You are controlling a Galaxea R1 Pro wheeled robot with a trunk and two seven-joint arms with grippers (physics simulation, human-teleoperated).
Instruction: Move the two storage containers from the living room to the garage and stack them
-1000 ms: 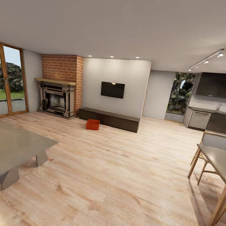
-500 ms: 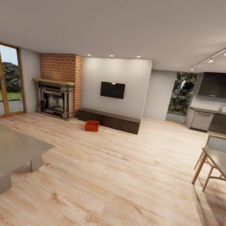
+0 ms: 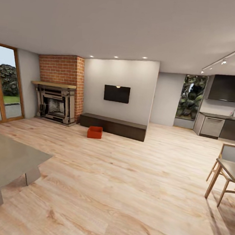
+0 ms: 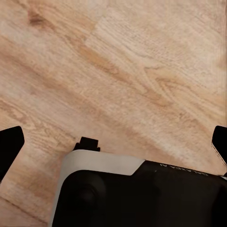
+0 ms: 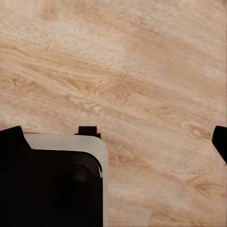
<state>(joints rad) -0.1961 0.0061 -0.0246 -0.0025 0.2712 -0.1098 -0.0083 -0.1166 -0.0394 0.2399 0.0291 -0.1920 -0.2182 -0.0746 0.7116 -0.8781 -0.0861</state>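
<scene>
A small orange-red bin (image 3: pixel 94 132) sits on the light plank floor (image 3: pixel 124 184) at the far side of the living room, just in front of the long dark bench (image 3: pixel 113 126) and well apart from the robot; from here I can make out only one, a boxy, open-topped tub, and whether its twin sits behind or inside it is too far off to say. The trouble I would expect starts with the drive across: the grey low table (image 3: pixel 2 163) with its slanted metal legs juts in on the left and a wooden chair and table (image 3: pixel 225 170) on the right, so a careless turn could clip either. Once there, the bin's walls look thin, and a grip on one rim alone would likely let it sag or swing; nudging it with the base would shove it under the bench edge. Behind the bench stands a plain white wall with a flat black screen (image 3: pixel 117 93), and to its left a rough red-brick fireplace (image 3: pixel 58 89) with a dark iron grate. Both wrist views look down on warm, grained planks and the robot's rounded black-and-grey base. The left pincer (image 4: pixel 113 144) and the right pincer (image 5: pixel 118 139) each show dark fingertips at opposite picture edges, spread wide and holding nothing.
</scene>
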